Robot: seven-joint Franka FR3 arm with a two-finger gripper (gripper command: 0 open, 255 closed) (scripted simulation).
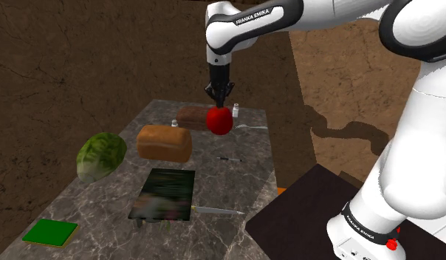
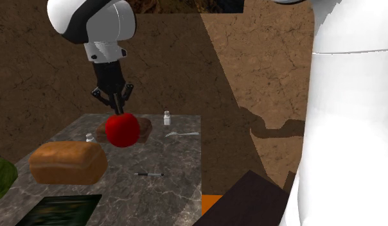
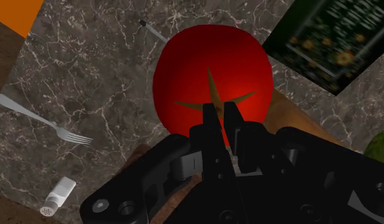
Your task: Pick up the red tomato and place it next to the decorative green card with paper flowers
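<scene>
Black two-finger gripper (image 3: 221, 118) sits nearest the lens; fingers drawn close, clamped on the top of the glossy round red tomato (image 3: 203, 60) at its brown star-shaped calyx; only a narrow slit between the fingertips. Tomato hangs directly under the fingers, clear of the surface in the shoulder view.

Inventory, large to small:
- grey veined marble tabletop (image 1: 247, 181), below the fingers;
- dark green rectangular card with a flower pattern (image 1: 164, 193), lying flat, well apart from the fingers, on the far side of the tan loaf from them;
- leafy green head of lettuce (image 1: 101, 156), farther from the fingers than that loaf;
- tan-brown bread loaf (image 1: 164, 142), between fingers and card;
- darker brown loaf (image 1: 189, 115), on the tabletop just beyond the hanging tomato;
- bright green flat square pad (image 1: 50, 232), farthest from the fingers;
- thin silver knife (image 1: 218, 211), just beside the card's edge;
- silver fork (image 3: 44, 118) and small white shaker (image 3: 57, 196), off to one side of the fingers;
- slim dark pen (image 2: 149, 174), below the fingers and near.

Step, judged: pick done; carry in hand; placing not yet begun. Next move calls for travel over the tan loaf at height; descent onto bare marble beside the card, not on it and off the knife; fingers to part only once the tomato rests, since a round fruit may roll.
</scene>
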